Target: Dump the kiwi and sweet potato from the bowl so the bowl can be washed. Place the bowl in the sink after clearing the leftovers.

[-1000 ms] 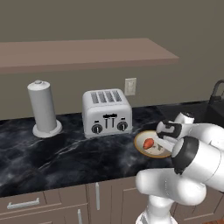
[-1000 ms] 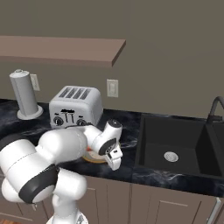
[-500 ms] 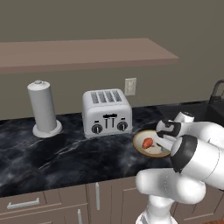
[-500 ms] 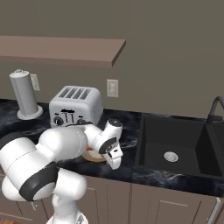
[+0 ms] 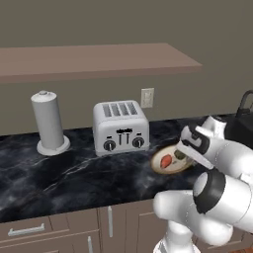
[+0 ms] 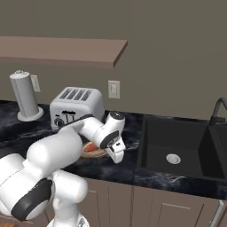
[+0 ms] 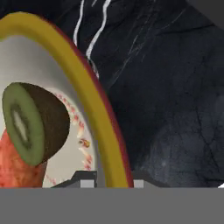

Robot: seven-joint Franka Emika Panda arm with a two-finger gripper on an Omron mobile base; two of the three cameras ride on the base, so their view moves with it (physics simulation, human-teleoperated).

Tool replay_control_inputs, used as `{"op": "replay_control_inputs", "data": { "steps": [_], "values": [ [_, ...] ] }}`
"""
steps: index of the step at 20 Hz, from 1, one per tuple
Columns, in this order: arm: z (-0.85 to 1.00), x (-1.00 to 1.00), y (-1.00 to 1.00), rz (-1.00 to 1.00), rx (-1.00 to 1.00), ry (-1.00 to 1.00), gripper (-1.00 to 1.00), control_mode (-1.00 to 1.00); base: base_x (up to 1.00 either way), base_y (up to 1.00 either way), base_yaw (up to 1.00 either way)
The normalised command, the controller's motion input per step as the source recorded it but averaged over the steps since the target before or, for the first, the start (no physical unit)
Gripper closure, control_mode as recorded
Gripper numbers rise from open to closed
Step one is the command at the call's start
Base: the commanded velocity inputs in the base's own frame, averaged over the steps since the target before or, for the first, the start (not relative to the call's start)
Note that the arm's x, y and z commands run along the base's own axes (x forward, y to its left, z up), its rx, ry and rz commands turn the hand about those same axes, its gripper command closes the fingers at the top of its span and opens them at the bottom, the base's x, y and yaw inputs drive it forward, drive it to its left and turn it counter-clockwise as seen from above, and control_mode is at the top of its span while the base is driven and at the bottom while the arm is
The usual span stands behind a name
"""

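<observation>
We see the bowl (image 5: 170, 159) sitting on the dark marbled desk (image 5: 74, 173), just right of the silver toaster (image 5: 120, 127) and well left of the black sink (image 6: 177, 150). Inside the bowl lie the kiwi (image 7: 37, 122), cut so its green face shows, and the orange-red sweet potato (image 7: 19, 168), the two touching each other. From the left base view the sweet potato sits toward the left of the bowl, with the kiwi partly hidden behind the hand.

The gripper (image 7: 113, 178) is down at the bowl's right-hand edge. In the hand view its fingers (image 7: 85, 179) stand on either side of the golden rim, one inside the bowl and one outside, drawn in close against it, so we read them as clamped on the bowl's rim. The bowl appears tipped at an angle, its gripped edge raised off the desk.

A white paper towel holder (image 5: 48, 123) stands upright at the far left of the desk, well apart from the bowl. A brown shelf (image 5: 99, 59) runs along the wall above, and a wall outlet (image 5: 147, 97) sits just behind the toaster. The sink's basin shows a round silver drain (image 6: 173, 158), and a dark faucet (image 6: 218, 111) rises at its right.
</observation>
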Motion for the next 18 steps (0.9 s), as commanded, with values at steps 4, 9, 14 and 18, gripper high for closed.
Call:
{"op": "replay_control_inputs", "data": {
  "steps": [4, 9, 14, 18],
  "values": [
    [0.79, -0.03, 0.00, 0.00, 0.02, -0.15, 1.00, -1.00, 0.00, 0.00, 0.00],
    [0.75, -0.05, 0.00, 0.00, 0.08, -0.16, 1.00, -1.00, 0.00, 0.00, 0.00],
    [0.66, -0.28, 0.00, 0.00, 0.28, -0.20, 1.00, -1.00, 0.00, 0.00, 0.00],
    [0.52, -0.44, 0.01, 0.03, 0.36, -0.30, 1.00, -1.00, 0.00, 0.00, 0.00]
  ]
}}
